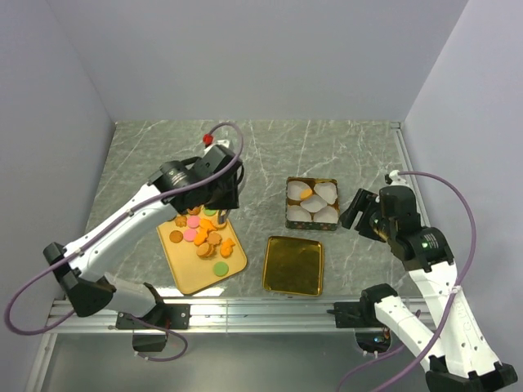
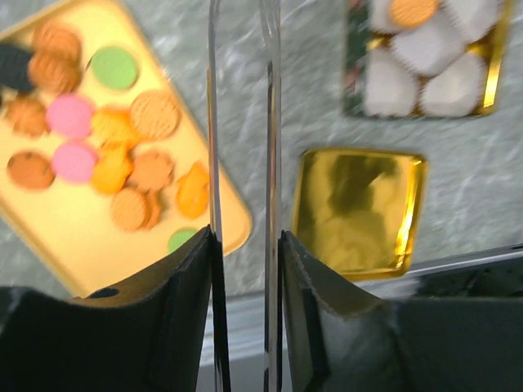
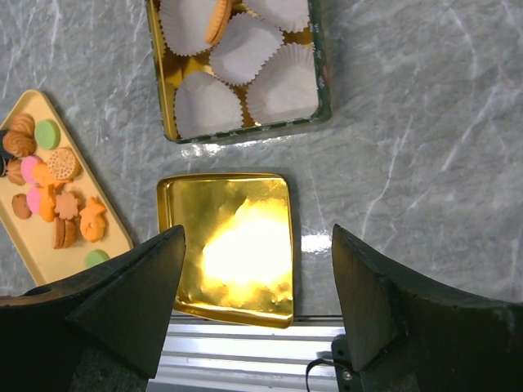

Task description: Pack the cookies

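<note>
Both arms have white link shells joined by black joint housings, and a lilac cable loops loosely along each. A red cap shows where the left arm's cable bends. The left gripper has thin clear blades on black mounts; the right gripper has broad matt-black wedge-shaped fingers.

A grey marble-patterned table is seen, enclosed by pale walls. Three things are laid directly on it. A tan tray is placed at the near left, loaded with cookies. A gold lid is set beside the tray, apart from it. A dark-sided tin is placed just beyond the lid; white paper cups are held in it.
</note>
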Controlling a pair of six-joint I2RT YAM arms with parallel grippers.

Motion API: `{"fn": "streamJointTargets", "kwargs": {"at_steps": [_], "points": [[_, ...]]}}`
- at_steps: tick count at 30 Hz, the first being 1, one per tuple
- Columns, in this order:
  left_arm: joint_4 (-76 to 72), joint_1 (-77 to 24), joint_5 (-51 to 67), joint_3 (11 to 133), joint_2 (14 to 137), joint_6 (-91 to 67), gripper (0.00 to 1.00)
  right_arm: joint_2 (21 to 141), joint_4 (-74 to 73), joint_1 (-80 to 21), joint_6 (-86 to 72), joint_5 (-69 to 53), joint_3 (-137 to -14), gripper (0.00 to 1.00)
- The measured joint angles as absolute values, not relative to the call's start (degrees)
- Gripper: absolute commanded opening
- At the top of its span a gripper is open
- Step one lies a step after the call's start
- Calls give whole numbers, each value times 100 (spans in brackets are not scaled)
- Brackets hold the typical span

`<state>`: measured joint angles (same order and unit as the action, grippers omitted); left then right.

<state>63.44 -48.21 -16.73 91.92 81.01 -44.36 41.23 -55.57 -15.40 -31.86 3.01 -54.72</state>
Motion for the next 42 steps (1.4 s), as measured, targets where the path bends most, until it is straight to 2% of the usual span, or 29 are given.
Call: {"fn": "streamJointTargets", "kwargs": {"at_steps": [5, 9, 12, 18, 38, 39, 40, 41, 42], "points": [[6646, -4821, -1752, 8394, 7511, -4792, 47, 4215, -5354, -1549, -3188, 132, -5419, 79], [6879, -4821, -1793, 7953, 7076, -5078, 55, 4274, -5282, -1562, -3188, 58, -5341, 79], [7039, -4821, -1820, 7797, 6912, -5245, 61, 4285, -5256, -1564, -3190, 38, -5288, 79], [7347, -4746, -1955, 7714, 6965, -5441, 65, 4298, -5151, -1616, -3192, -91, -5168, 78], [7072, -3417, -2023, 7319, 7175, -4849, 62, 4539, -4919, -1820, -2939, -464, -4917, 77], [7019, -3378, -2018, 7319, 7238, -4788, 62, 4571, -4919, -1841, -2897, -504, -4919, 77], [6971, -3347, -2005, 7319, 7301, -4737, 62, 4604, -4921, -1855, -2869, -539, -4919, 96], [6934, -3328, -1988, 7319, 7349, -4716, 62, 4637, -4925, -1863, -2873, -569, -4928, 100], [6893, -3304, -1979, 7319, 7404, -4676, 61, 4672, -4928, -1872, -2829, -591, -4952, 100]]}}
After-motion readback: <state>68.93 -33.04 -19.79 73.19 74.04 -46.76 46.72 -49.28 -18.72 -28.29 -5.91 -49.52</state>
